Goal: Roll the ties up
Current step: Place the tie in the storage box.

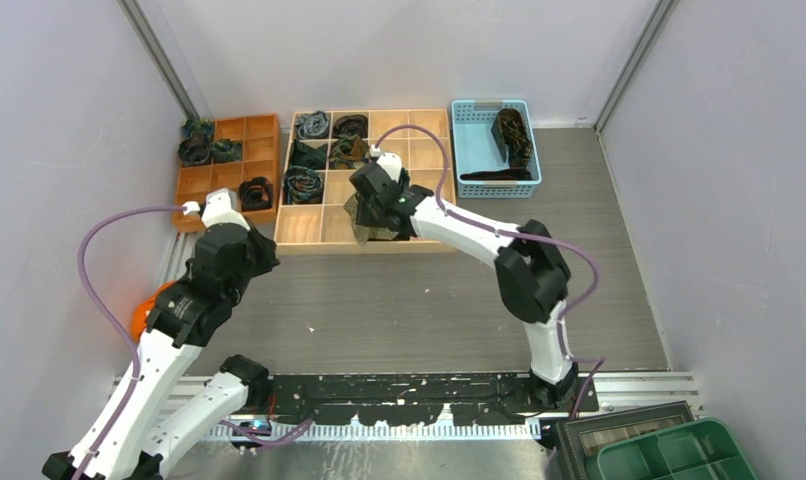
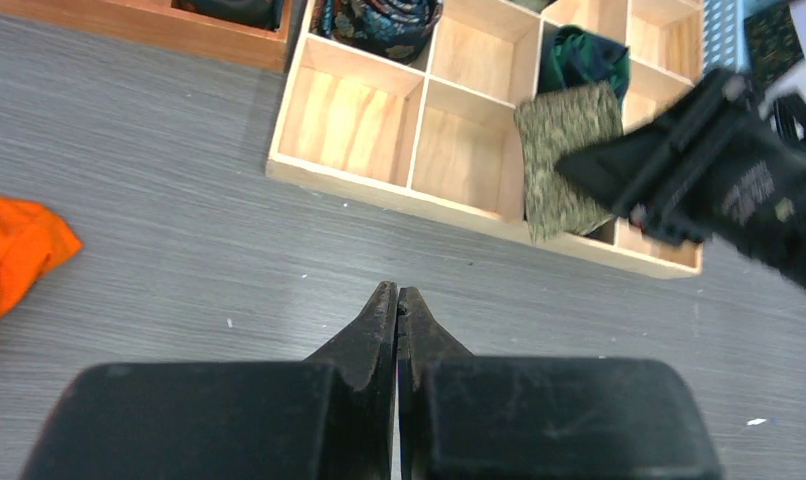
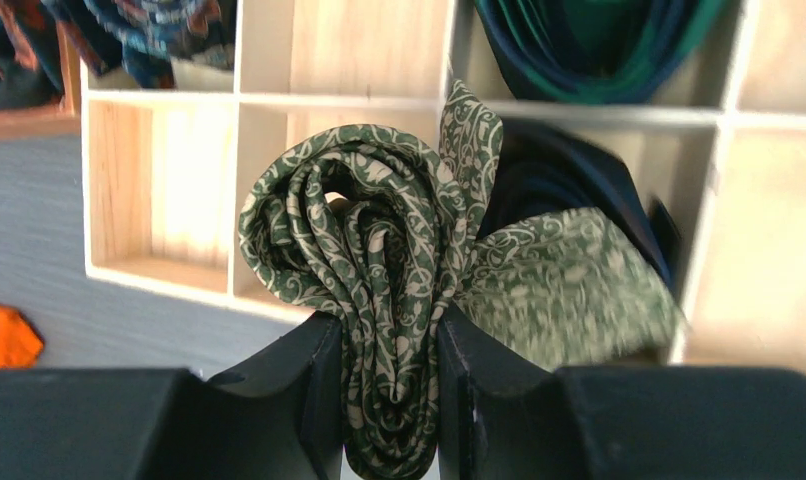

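**Surface and room.** Grey wood-grain table point(image 1: 419, 310), closed in by pale walls point(image 1: 59, 120) on the left, back and right.

**Left to right**
- Orange cloth point(image 1: 144, 312) on the table at the left edge, partly under the left arm.
- Dark orange tray point(image 1: 194, 185) at back left, with rolled ties point(image 1: 197, 145) in several compartments.
- Left gripper point(image 2: 396, 295): jaws pressed together with nothing between them, above bare table, just in front of the trays.
- Light wooden tray point(image 1: 304, 225) at back centre. It holds coiled ties in its back and middle rows, and most of the front row is bare.
- Right gripper point(image 3: 387, 325): jaws narrow, clamped on the olive-gold tie point(image 3: 369, 230). The tie is a loose coil with one flat end hanging free, held over the front row of the light tray at about its third compartment.
- Blue basket point(image 1: 476, 130) at back right, with dark unrolled ties inside.
- Green bin point(image 1: 679, 455) at the near right corner, beyond the rail.

**Edges and open room.** A metal rail point(image 1: 399, 400) bounds the near edge. The widest bare stretch lies between the rail and the trays. The trays sit near the back wall.
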`<state>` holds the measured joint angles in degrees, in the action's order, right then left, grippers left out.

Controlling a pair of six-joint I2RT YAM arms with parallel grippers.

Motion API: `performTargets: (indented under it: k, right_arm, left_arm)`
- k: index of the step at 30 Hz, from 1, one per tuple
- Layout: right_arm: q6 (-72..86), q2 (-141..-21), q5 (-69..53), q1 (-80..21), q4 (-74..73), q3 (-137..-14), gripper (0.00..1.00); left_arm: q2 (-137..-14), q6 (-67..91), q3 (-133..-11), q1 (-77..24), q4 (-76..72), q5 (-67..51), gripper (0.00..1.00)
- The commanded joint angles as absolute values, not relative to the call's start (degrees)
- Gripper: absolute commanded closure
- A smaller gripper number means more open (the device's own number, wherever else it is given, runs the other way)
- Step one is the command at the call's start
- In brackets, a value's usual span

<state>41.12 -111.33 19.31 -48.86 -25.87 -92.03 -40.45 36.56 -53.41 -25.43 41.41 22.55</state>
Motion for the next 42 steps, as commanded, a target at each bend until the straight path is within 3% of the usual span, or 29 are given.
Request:
performTargets:
  k: [1,12,18,30,42]
  right_arm:
    - [35.81,-119.14,11.37,-45.45,-17.69,-102.39,0.99]
    - [29.62,-127.70,7.44,-44.43,-16.96,-121.39,0.99]
    - [28.65,-128.33,5.11,-44.30,-16.58,-125.93,0.99]
    - [31.05,-143.23,2.52,-40.24,-22.43,-134.75,0.99]
    - [28.53,-146.66,10.51,-39.91,-35.13,-135.75,0.99]
  left_arm:
    - [-39.65,33.69,-53.77,-25.22,43.12,24.94,1.00]
    - [-38.94,31.60,-54.05,-25.22,43.54,26.98,1.00]
    - [-40.53,31.90,-53.15,-25.22,41.95,25.16,1.00]
    - [-39.94,32.99,-52.19,-25.22,40.91,21.55,1.00]
    - [-39.19,33.40,-51.87,-25.22,40.67,21.21,1.00]
